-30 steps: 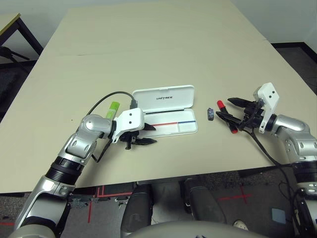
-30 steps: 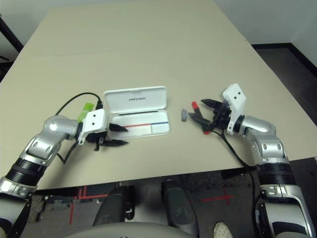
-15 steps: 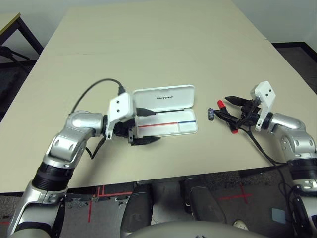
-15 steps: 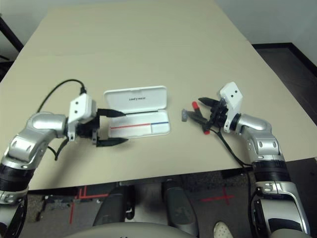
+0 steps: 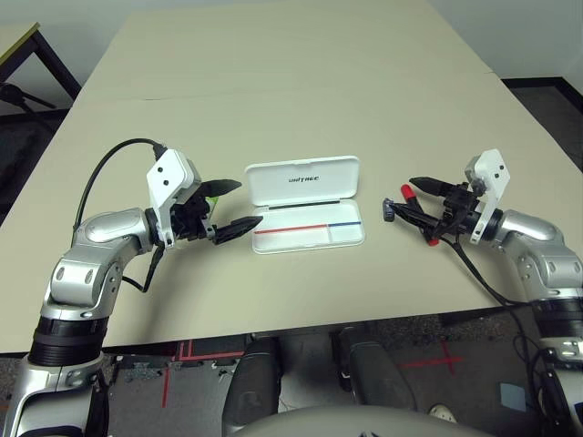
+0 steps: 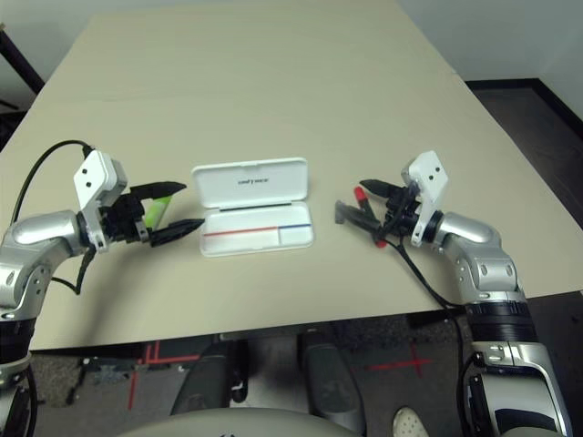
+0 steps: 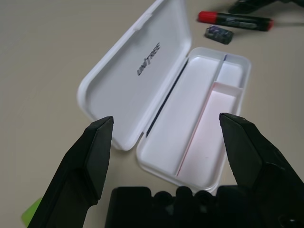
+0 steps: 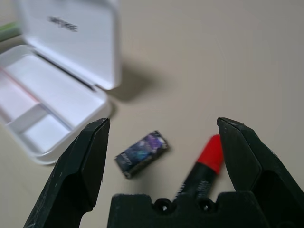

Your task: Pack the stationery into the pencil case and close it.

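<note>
The white pencil case (image 5: pixel 310 233) lies open at the table's middle, its printed lid (image 5: pixel 301 179) tilted up behind the tray. Left of it, my left gripper (image 5: pixel 235 206) hovers open, pointing at the case, with nothing between its fingers. The lime-green stick (image 6: pixel 155 211) lies on the table under that gripper, partly hidden by it. Right of the case sit the small dark piece (image 5: pixel 389 210) and the red marker (image 5: pixel 407 193). My right gripper (image 5: pixel 414 200) hangs open over the marker, its fingers straddling it and apart from it.
The beige table (image 5: pixel 291 82) stretches bare behind the case. Its front edge runs close below both arms. A black cable (image 5: pixel 109 164) loops off my left wrist. Another table's corner (image 5: pixel 14 41) shows at far left.
My left gripper has pulled back from the case's front left corner, rising and moving left over the green stick. The right gripper has hardly shifted over the marker.
</note>
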Action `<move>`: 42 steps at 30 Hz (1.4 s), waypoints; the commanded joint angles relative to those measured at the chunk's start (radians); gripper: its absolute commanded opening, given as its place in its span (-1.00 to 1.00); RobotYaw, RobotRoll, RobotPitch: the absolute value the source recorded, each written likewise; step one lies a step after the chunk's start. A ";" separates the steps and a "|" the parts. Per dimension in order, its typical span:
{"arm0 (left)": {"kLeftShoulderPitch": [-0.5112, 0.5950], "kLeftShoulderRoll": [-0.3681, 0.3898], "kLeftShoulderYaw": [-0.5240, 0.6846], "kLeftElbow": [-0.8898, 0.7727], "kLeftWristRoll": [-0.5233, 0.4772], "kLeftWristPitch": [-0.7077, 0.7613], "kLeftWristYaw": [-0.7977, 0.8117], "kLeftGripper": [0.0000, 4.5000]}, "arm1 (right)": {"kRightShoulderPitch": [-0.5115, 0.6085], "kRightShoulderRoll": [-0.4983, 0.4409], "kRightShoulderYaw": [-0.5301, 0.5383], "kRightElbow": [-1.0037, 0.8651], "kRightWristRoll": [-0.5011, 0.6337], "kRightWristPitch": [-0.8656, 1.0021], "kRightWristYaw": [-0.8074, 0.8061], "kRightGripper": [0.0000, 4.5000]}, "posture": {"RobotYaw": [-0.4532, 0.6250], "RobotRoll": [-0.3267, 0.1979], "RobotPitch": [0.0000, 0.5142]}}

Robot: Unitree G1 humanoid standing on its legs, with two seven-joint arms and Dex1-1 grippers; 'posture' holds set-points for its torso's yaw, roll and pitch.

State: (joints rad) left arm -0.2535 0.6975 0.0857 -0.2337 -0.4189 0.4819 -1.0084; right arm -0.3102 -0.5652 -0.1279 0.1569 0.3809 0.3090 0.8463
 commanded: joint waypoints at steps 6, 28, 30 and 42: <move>-0.030 0.043 -0.088 -0.097 -0.020 -0.015 -0.080 0.99 | 0.119 0.040 -0.068 -0.240 0.025 0.175 -0.227 1.00 | -0.41 0.25 -0.38; -0.065 0.043 -0.159 -0.127 -0.013 -0.040 -0.103 0.99 | 0.020 0.027 -0.028 -0.334 0.063 0.640 -0.432 1.00 | -0.43 0.25 -0.37; -0.064 0.043 -0.159 -0.135 -0.015 -0.036 -0.100 0.99 | 0.006 0.025 -0.011 -0.302 0.054 0.634 -0.424 1.00 | -0.41 0.25 -0.39; -0.055 0.049 -0.142 -0.168 -0.025 -0.013 -0.078 0.99 | -0.011 0.030 0.030 -0.173 0.018 0.663 -0.417 1.00 | -0.36 0.25 -0.41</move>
State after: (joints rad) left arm -0.3153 0.7312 -0.0585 -0.3810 -0.4343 0.4606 -1.0908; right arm -0.3463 -0.5361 -0.1237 -0.0709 0.4183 0.9350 0.4329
